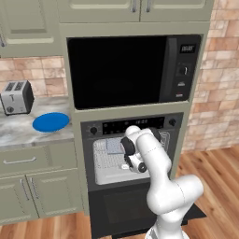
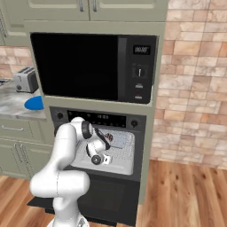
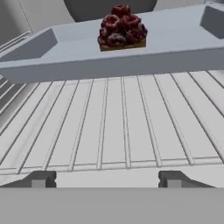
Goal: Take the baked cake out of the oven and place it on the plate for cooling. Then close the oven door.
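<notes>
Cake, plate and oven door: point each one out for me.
baked cake (image 3: 121, 27): hand view, middle of its lumpy dark top, on the grey tray.
plate (image 1: 51, 122): left base view, centre of the blue disc on the counter.
oven door (image 1: 122, 205): left base view, glass window of the dropped-down panel.

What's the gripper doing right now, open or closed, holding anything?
Gripper: open, holding nothing; its fingertips stand wide apart over the oven rack, short of the baked cake in its tray.

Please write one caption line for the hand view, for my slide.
Open end effector over the wire oven rack, facing the baked cake on its grey tray.
</notes>
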Controlling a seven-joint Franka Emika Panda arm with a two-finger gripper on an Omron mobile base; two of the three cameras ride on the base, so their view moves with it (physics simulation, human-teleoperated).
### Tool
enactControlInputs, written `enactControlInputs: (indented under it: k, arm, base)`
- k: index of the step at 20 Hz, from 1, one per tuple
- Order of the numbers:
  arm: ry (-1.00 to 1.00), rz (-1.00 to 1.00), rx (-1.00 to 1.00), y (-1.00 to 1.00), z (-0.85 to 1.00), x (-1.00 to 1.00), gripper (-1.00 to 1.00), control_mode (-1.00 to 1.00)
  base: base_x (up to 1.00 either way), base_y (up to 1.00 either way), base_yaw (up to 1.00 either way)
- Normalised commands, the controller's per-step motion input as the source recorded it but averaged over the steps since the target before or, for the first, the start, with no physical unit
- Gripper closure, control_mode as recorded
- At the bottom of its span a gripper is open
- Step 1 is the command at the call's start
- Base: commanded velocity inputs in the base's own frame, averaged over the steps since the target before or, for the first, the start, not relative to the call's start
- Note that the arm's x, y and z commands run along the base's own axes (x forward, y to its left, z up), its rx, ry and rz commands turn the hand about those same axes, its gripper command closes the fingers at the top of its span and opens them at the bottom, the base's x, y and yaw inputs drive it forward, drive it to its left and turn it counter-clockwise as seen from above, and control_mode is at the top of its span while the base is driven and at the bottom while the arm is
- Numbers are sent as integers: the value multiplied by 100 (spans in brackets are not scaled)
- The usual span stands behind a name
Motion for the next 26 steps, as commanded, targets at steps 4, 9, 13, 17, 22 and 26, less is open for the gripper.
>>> enactControlInputs:
  k: [4,9,13,17,22,26]
  arm:
    - [0,0,-8,0,0,47,-100,-100]
    - [0,0,-5,0,0,35,-100,-100]
    - [0,0,-6,0,0,40,-100,-100]
    - [0,0,-4,0,1,43,-100,-100]
    - [0,0,0,0,19,22,-100,-100]
    - [0,0,0,0,37,0,-100,-100]
  base:
    - [0,0,0]
    - [0,0,0]
    - [0,0,0]
    - [0,0,0]
    - [0,0,0]
    - [0,0,0]
